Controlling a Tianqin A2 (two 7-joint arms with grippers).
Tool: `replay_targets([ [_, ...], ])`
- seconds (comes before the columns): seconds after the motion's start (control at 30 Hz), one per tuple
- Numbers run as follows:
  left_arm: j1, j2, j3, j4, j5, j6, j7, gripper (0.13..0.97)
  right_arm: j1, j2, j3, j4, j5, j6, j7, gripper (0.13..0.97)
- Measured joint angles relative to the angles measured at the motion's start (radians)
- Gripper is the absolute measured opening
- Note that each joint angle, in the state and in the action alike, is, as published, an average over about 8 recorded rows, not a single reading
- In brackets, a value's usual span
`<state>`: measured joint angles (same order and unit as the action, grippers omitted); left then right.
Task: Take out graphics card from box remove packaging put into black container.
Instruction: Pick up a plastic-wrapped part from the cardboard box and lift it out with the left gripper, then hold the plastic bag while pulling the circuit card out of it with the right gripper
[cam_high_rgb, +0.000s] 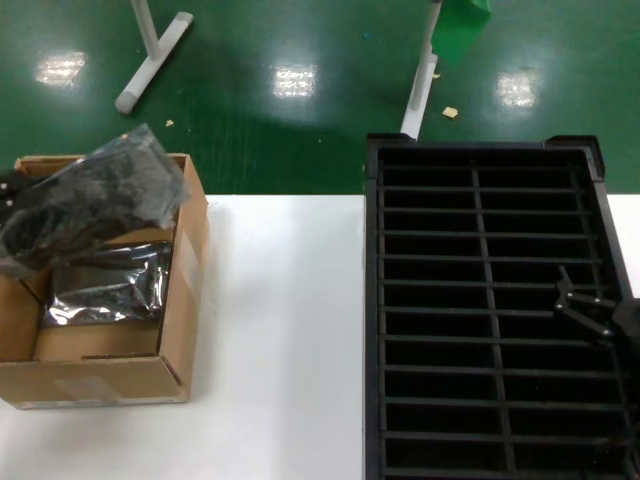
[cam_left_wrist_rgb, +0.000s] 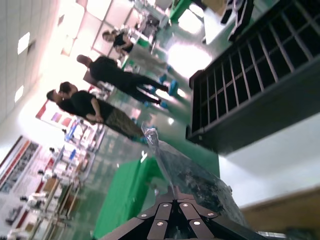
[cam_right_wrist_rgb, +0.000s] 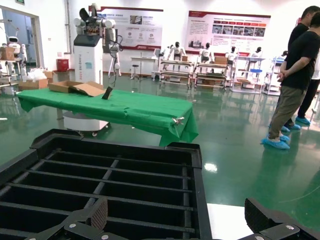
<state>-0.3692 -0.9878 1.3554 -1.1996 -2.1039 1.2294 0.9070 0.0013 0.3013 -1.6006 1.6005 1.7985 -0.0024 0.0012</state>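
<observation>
Stage shown: extraction from the box, with unwrapping and placement not yet done.

The left gripper (cam_left_wrist_rgb: 175, 220), at the far left edge of the head view, is clamped on the bagged graphics card (cam_high_rgb: 90, 205). It holds the card tilted above the open top of the cardboard box (cam_high_rgb: 180, 290). In the left wrist view the crinkled bag (cam_left_wrist_rgb: 192, 177) runs out from between the closed fingers, so the grip is on the wrapped card and not on bare board. The card appears to be lifted clear of the box interior, though whether its lower edge touches the rim cannot be told.

A second shiny bagged item (cam_high_rgb: 105, 285) lies flat inside the box. It sits below the raised card.

The right gripper (cam_right_wrist_rgb: 175, 222) hangs over the near right part of the black crate (cam_high_rgb: 372, 300). Its fingers are spread apart and hold nothing, as the right wrist view shows.

The crate stands on the right side of the white bench (cam_high_rgb: 285, 330), well apart from the box. Every slot visible in it is empty.

Judged progress: only the first step is under way. The bag is still on the card. Removing it probably calls for the free right gripper. Slotting the bare card into the crate comes after that.
</observation>
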Motion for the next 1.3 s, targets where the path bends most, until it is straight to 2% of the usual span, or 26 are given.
replay_targets([
  [0.17,0.027,0.006,-0.02,-0.074,-0.018,0.012,-0.023,0.142,0.0,0.0,0.0,0.0,0.0,0.0,0.0,0.966],
  [0.37,0.08,0.031,-0.032,-0.194,-0.026,0.004,-0.056,0.142,0.0,0.0,0.0,0.0,0.0,0.0,0.0,0.966],
  [0.53,0.11,0.055,-0.011,-0.297,-0.014,-0.022,-0.093,0.142,0.0,0.002,0.001,0.001,0.002,-0.004,0.001,0.964],
  [0.7,0.118,0.079,0.034,-0.387,0.006,-0.054,-0.139,0.142,-0.004,0.023,0.007,0.006,0.02,-0.053,0.009,0.963],
  [1.0,0.109,0.107,0.107,-0.468,0.028,-0.072,-0.186,0.142,-0.008,0.092,0.048,-0.001,0.128,-0.338,-0.041,0.905],
  [1.3,0.092,0.117,0.145,-0.472,0.031,-0.048,-0.177,0.142,0.039,0.178,0.054,-0.098,0.247,-0.684,-0.134,0.776],
])
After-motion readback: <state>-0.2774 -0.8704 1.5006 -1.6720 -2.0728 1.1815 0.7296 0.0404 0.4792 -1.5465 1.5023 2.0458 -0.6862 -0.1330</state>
